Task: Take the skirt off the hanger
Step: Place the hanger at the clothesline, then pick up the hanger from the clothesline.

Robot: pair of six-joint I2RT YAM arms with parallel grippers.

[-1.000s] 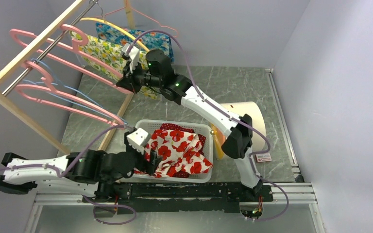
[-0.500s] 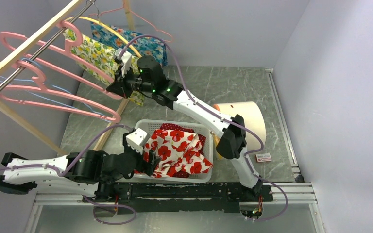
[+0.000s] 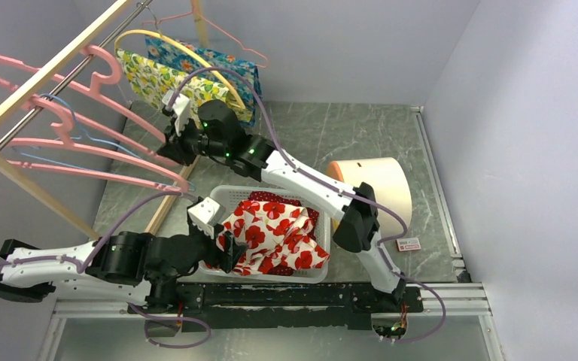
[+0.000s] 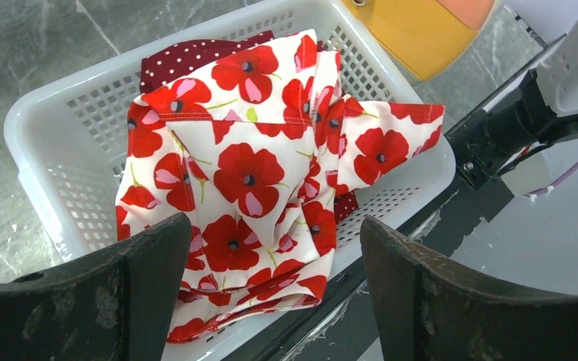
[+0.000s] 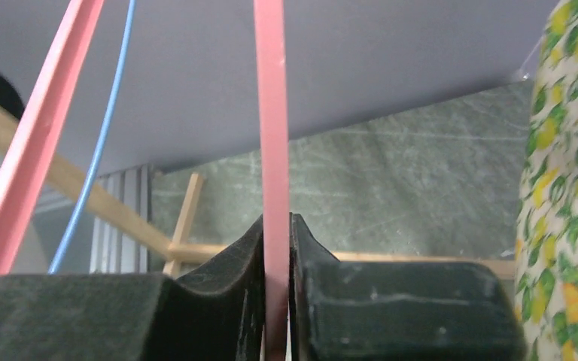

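Observation:
My right gripper (image 3: 171, 147) is up at the clothes rack, shut on the thin bar of a pink hanger (image 5: 272, 150); the bar runs straight up between the closed pads. A yellow-green lemon-print skirt (image 3: 154, 79) hangs on a yellow hanger (image 3: 196, 56) just behind it and also shows in the right wrist view (image 5: 568, 218). A blue floral skirt (image 3: 222, 64) hangs behind. My left gripper (image 4: 275, 226) is open and empty, low over the near edge of a white basket (image 4: 38, 113). A red poppy skirt (image 4: 248, 173) lies crumpled in the basket.
The wooden rack with its metal rail (image 3: 53, 68) holds several pink hangers and blue wire hangers (image 3: 83, 135) at the left. A cream cylinder (image 3: 372, 184) and an orange-yellow object (image 3: 339, 218) sit right of the basket (image 3: 271, 192). A dark red dotted cloth (image 4: 188, 60) lies under the poppy skirt.
My right gripper has moved left along the rack, still shut on the pink hanger, and the hangers have swung with it. The left arm has barely shifted.

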